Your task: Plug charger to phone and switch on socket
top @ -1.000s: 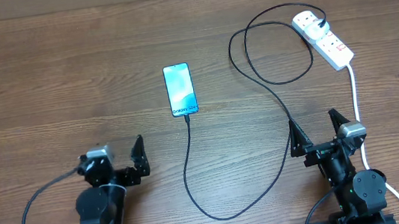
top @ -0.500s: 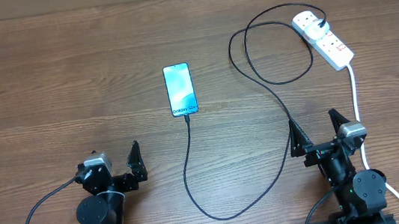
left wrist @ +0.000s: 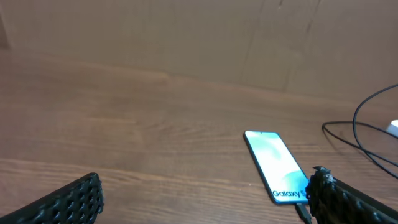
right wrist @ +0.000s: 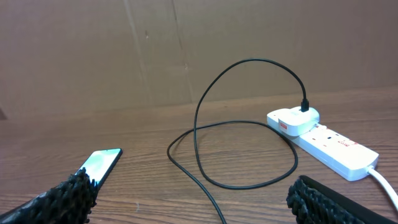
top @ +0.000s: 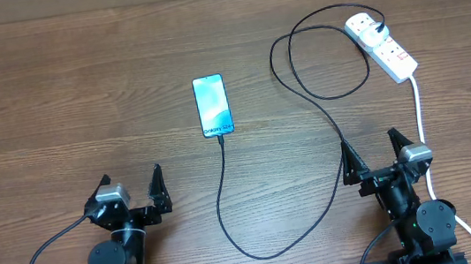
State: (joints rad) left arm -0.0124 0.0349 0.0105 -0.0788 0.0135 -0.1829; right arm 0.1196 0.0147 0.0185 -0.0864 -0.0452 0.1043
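The phone (top: 212, 105) lies flat mid-table with its light blue screen up, also visible in the left wrist view (left wrist: 273, 165) and the right wrist view (right wrist: 99, 163). The charger (top: 225, 195), a thin black cable, has its tip (left wrist: 302, 214) in the phone's near end. It loops toward me, then runs up to the white socket (top: 383, 44) (right wrist: 329, 140), where its plug sits. My left gripper (top: 130, 184) (left wrist: 205, 202) is open near the front edge, left of the phone. My right gripper (top: 368, 145) (right wrist: 193, 202) is open, with the cable (right wrist: 255, 60) beside its left finger.
The socket's thick white cord (top: 419, 120) runs down the right side past my right arm. A brown cardboard wall (right wrist: 186, 43) stands behind the wooden table (top: 54, 99).
My left gripper has drawn back toward the front edge and turned to point straight ahead. The right arm, phone and cable have not moved.
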